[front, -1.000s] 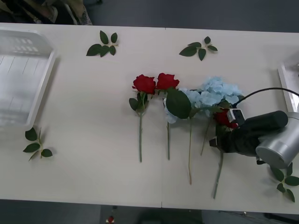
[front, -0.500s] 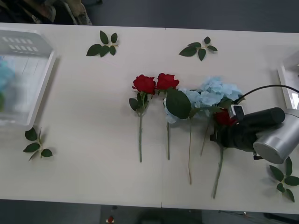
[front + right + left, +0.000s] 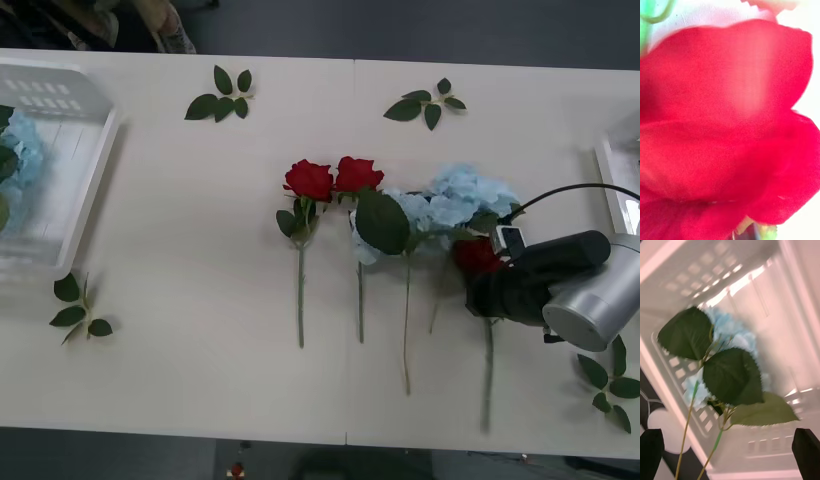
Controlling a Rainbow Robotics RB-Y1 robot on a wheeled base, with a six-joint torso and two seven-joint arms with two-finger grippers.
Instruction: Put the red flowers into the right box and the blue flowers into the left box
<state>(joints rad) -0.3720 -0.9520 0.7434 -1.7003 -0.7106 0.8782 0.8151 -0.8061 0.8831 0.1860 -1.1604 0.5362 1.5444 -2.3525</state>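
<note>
Red petals of an artificial rose [image 3: 726, 123] press close against the right wrist camera, and in the front view that deep-red head [image 3: 476, 256] sits at the tip of the right gripper [image 3: 487, 292], its thin green stem now lying straight and blurred where a second ago it lay slanted on the white table [image 3: 200, 250]; the rose reads as pinched and not yet lifted (the fingers themselves are hidden behind the bloom). Beyond it, two more red roses [image 3: 332, 178] and a pale sky-blue hydrangea cluster [image 3: 455, 200] lie untouched mid-table. Farther left, blue bloom [image 3: 18, 160] has appeared inside the white translucent slotted left box [image 3: 95, 160], empty a second ago. The left wrist view shows the left gripper [image 3: 730, 453] spread wide above those blue flowers [image 3: 728, 333]: released. Judgement: two blues delivered; the pinched rose needs carrying to the white-rimmed right box [image 3: 612, 175].
</note>
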